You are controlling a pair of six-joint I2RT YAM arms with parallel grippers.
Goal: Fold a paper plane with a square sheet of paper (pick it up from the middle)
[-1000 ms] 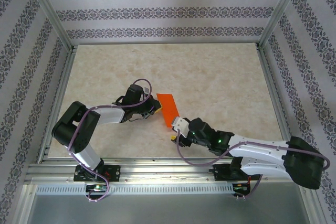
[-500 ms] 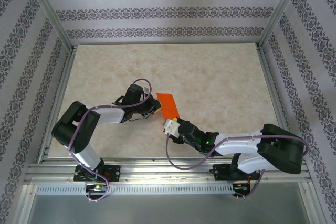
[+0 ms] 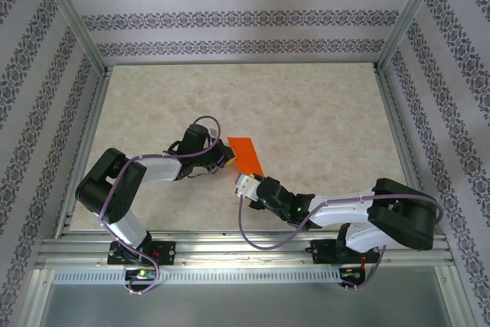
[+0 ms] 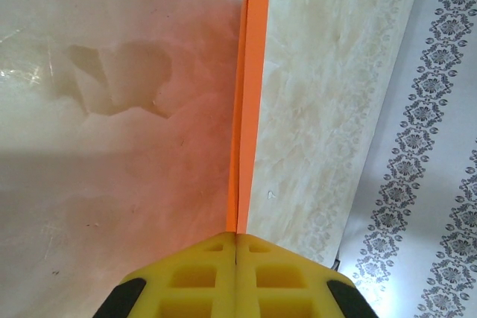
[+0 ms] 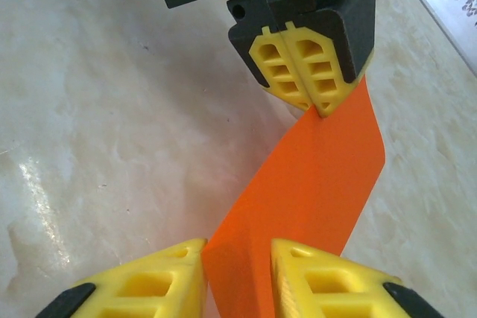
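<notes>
The square sheet of paper [image 3: 246,155] is bright orange and folded double, held just above the table's middle. My left gripper [image 3: 227,158] is shut on its left end; in the left wrist view the paper [image 4: 248,94] runs edge-on away from the closed yellow tips of the left gripper [image 4: 236,234]. My right gripper [image 3: 244,184] is at the paper's near end. In the right wrist view the paper [image 5: 313,184] passes between the right gripper [image 5: 238,252], whose jaws stand a little apart on either side of it. The left gripper [image 5: 317,106] pinches the far end.
The beige marbled table [image 3: 321,112] stretches open behind and to the right. Patterned walls and metal frame posts [image 3: 398,28] enclose it on three sides. The right arm [image 3: 352,206] lies low along the near edge.
My right gripper has moved left and forward onto the paper's near end, and its jaws have narrowed round it. The left gripper has kept still, shut on the paper.
</notes>
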